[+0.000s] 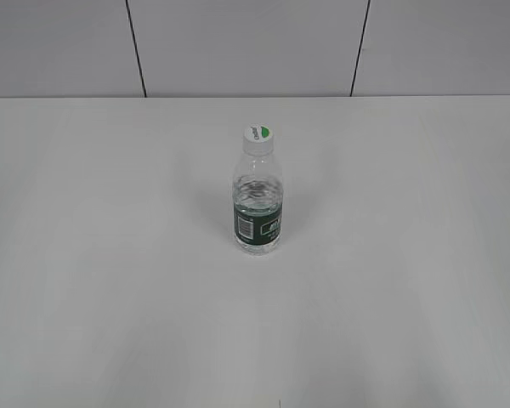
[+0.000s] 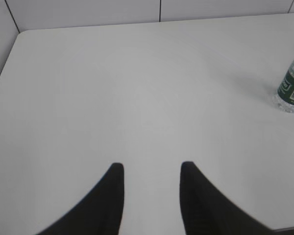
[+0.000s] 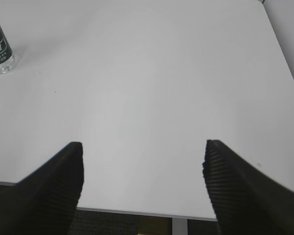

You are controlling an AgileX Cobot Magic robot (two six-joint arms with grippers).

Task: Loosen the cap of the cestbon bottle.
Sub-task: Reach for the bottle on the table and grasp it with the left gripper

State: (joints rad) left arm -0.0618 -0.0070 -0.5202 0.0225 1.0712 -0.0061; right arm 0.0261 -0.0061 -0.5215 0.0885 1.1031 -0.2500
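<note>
Hanging above the bare white worktop (image 2: 112, 98), the left hand (image 2: 152, 169) showed two dark fingers set moderately apart, with nothing between them. The right hand (image 3: 142, 147) likewise showed two dark ribbed fingers, spread wider, and it too held nothing; its fingers sat over the near edge of the worktop.

Well away from both hands stood one small clear plastic water bottle (image 1: 257, 200), upright near the middle of the worktop in the exterior view. In the left wrist view only its lower part appeared at the far right edge (image 2: 291, 90); in the right wrist view its lower part sat in the top left corner (image 3: 0, 54).

A dark green label band wrapped the bottle's lower body and carried one white barcode patch plus some pale lettering, too small to read. White characters showed on the label in the right wrist view, but they were blurred beyond reading.

One small round white plastic screw cap (image 1: 259, 134) sat on the bottle's neck. Its top bore a green half-circle mark and a line of tiny writing that could not be made out.

Behind the worktop ran a pale panelled wall (image 1: 238, 42) with two dark seams.
</note>
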